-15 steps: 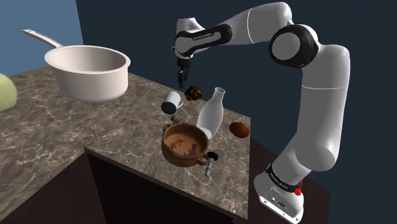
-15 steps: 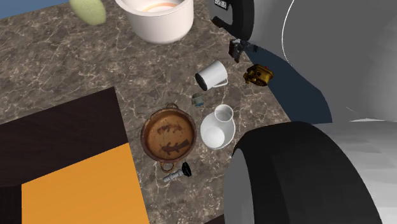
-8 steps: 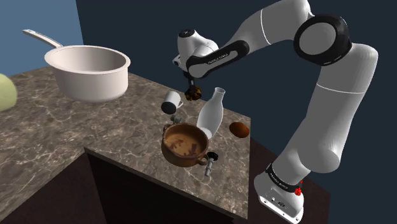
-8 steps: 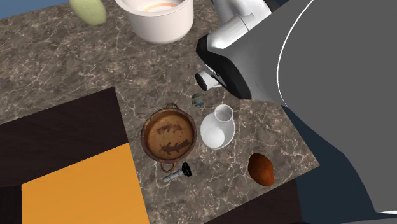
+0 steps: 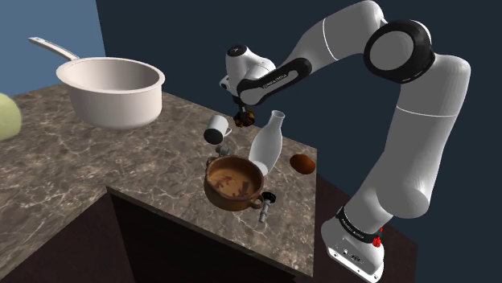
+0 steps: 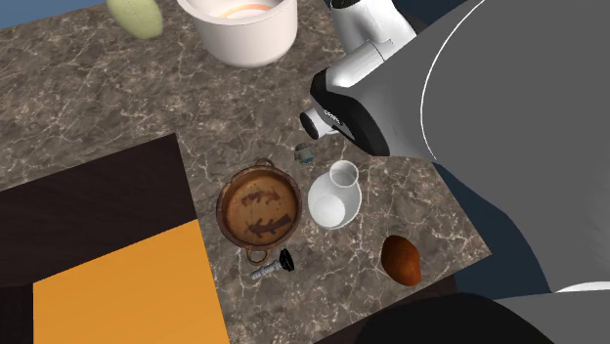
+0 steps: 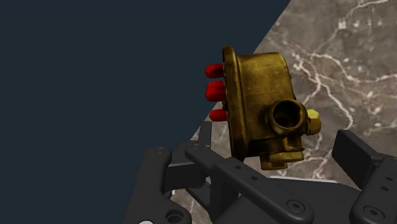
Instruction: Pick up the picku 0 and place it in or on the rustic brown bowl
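Observation:
The picku 0 is a small brass-coloured device (image 7: 261, 108) with red knobs. It stands on the marble counter near the back edge, beside a white bottle (image 5: 268, 141). My gripper (image 5: 242, 109) hangs just above it in the shoulder view. In the wrist view the gripper (image 7: 283, 159) is open, and the device sits between the fingers (image 7: 359, 156), which stand apart from it. The rustic brown bowl (image 5: 211, 173) stands empty near the counter's front edge, also seen from above in the second exterior view (image 6: 223, 210).
A white mug (image 5: 217, 129) lies on its side between device and bowl, a small glass (image 6: 305, 153) next to it. A big white pot (image 5: 113, 90) stands far left. A brown lump (image 6: 401, 258) and a small black tool (image 6: 272, 266) lie near the counter's edge.
The arm has swung so that the gripper moved toward the shoulder view's right and came down over the brass device. Everything on the counter stayed put.

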You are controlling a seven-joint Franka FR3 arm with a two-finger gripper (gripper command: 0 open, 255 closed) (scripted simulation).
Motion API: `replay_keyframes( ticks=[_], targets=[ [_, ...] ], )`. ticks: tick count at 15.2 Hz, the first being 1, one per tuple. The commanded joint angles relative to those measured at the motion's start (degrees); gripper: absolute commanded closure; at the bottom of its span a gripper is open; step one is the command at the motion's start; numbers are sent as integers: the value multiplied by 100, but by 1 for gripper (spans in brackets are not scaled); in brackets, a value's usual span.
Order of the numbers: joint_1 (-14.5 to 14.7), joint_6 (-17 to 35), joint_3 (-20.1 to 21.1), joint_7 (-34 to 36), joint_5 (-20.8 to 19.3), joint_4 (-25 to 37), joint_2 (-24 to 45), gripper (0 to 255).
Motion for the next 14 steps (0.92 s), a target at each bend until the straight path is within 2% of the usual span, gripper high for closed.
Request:
replay_keyframes(
  ticks=[1, 4, 5, 14],
  targets=[
    [-1, 9, -1, 2, -2, -1, 6, 0],
    [-1, 8, -1, 2, -2, -1, 5, 0],
    [-1, 8, -1, 2, -2, -1, 5, 255],
    [-2, 8, -1, 2, -3, -1, 6, 255]
  ],
)
